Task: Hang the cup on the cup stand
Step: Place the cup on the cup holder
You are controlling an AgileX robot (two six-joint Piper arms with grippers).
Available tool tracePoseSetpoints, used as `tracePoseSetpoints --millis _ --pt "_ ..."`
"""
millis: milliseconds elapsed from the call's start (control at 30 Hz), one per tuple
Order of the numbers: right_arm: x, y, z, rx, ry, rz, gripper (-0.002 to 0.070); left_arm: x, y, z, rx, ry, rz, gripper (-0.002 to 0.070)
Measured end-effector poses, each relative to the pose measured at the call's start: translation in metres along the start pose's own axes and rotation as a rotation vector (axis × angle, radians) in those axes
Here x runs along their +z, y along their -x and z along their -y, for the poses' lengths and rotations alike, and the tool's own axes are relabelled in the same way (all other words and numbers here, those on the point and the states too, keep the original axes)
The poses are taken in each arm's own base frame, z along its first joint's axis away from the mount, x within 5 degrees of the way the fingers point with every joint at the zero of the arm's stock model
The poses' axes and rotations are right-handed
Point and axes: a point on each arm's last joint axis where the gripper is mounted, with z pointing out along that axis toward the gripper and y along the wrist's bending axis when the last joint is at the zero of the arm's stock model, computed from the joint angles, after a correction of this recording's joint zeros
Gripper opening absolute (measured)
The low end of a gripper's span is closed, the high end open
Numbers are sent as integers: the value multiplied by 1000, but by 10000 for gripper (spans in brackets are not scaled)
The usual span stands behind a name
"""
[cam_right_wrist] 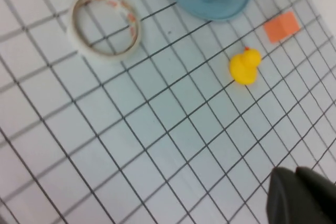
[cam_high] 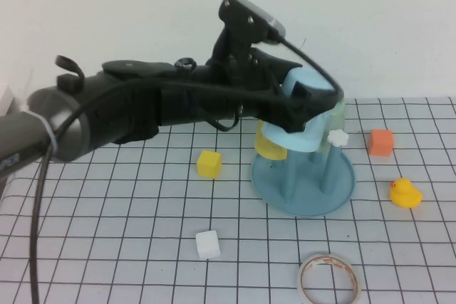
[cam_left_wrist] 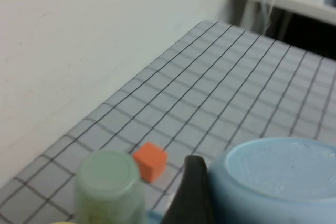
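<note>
My left gripper has its fingers wide apart around the light blue cup and holds it upside down over the cup stand, a round blue-grey tray with blue pegs and a white flower cap. In the left wrist view the cup's base fills the lower corner beside one dark finger. A yellow cup and a pale green cup sit inverted on the stand's pegs. My right gripper is shut and empty above bare table, out of the high view.
A yellow block, a white block, an orange block, a yellow rubber duck and a tape roll lie on the gridded table around the stand. The wall stands close behind.
</note>
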Motion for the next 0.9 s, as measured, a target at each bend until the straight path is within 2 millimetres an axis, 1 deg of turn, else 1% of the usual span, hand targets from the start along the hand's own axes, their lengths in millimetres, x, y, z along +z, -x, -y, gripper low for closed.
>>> tracePoseSetpoints --millis 67,200,267,433,533,667,900 --pt "-9 -11 3 59 -11 43 6 4 -4 -1 66 20 -15 557" --pt "-15 -35 5 137 -63 117 6 13 -7 -3 133 47 -30 557" --pt "-17 -49 4 181 -84 152 6 20 -6 -4 137 67 -30 557" --pt "-15 -71 -2 233 -74 193 2 33 0 -15 90 111 -13 557" --pt "-15 -78 -5 252 -60 201 1 39 -1 -22 28 153 -11 557" --pt "-15 -80 -5 259 -57 198 1 48 -7 -29 -74 173 -14 557" --pt "-14 -81 -6 258 -53 190 1 61 -29 -39 -133 188 -55 557"
